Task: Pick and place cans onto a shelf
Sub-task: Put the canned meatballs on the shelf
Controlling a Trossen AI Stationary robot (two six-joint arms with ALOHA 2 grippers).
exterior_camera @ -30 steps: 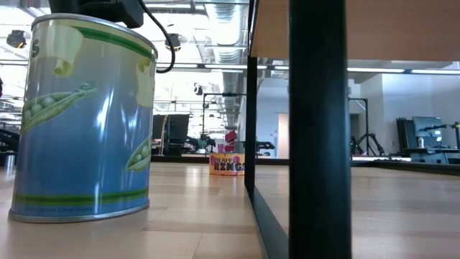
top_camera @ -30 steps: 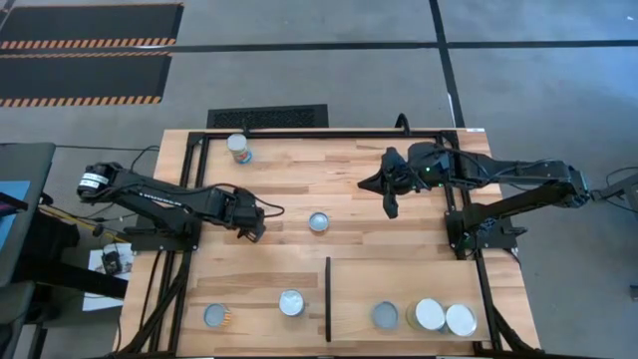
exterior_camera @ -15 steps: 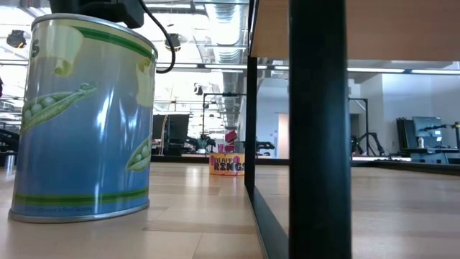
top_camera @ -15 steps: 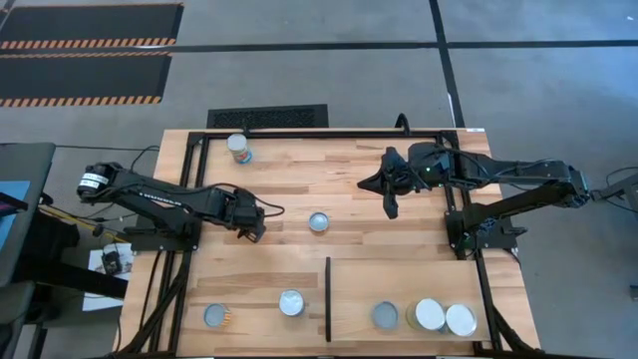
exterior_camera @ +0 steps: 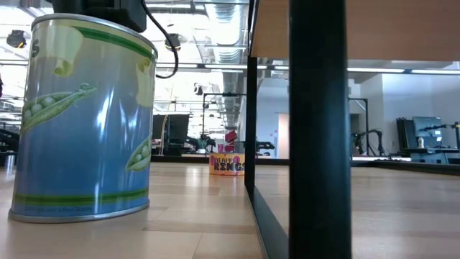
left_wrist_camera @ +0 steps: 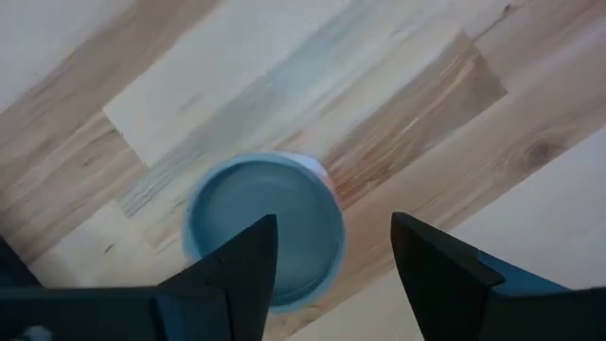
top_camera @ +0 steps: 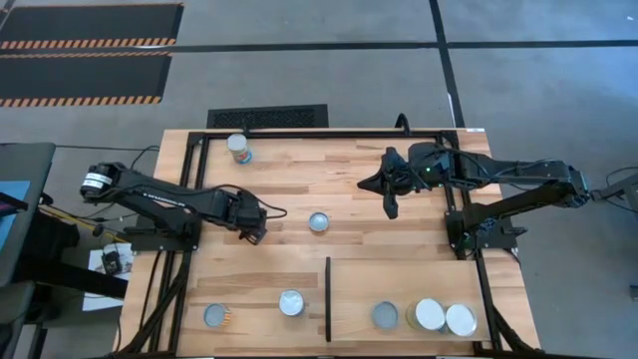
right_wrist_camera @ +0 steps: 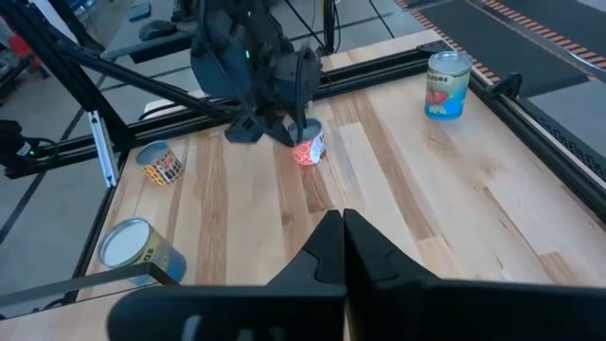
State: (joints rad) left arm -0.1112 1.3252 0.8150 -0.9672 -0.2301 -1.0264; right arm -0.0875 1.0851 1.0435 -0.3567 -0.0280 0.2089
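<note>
I'm looking down on the table (top_camera: 399, 244) and taking stock from the biggest thing down. The shelf (top_camera: 429, 284), the pale section fenced off by the black divider (top_camera: 328, 297), is holding three cans along its near edge: a grey-topped can (top_camera: 385, 316), then a white-topped pair (top_camera: 445, 317) standing touching each other. So by my count I'm less than halfway through.

Four cans are waiting out on the planks, as far as I can see. The peas can (top_camera: 292, 303) is standing just outside the divider, a can with an orange label (top_camera: 216, 317) is sitting at the near left corner, a far can (top_camera: 238, 149) is up by the back rail, and the middle can (top_camera: 319, 221) is alone at the centre of the table.

I'm working the left gripper (top_camera: 255, 227) now; it's hovering near the middle can, not touching it. In the left wrist view its jaws are standing about half open, holding nothing, with the can's round top showing between them.

The right gripper (top_camera: 390, 204) is waiting over the far right of the table, fingers pressed together, carrying nothing.
</note>
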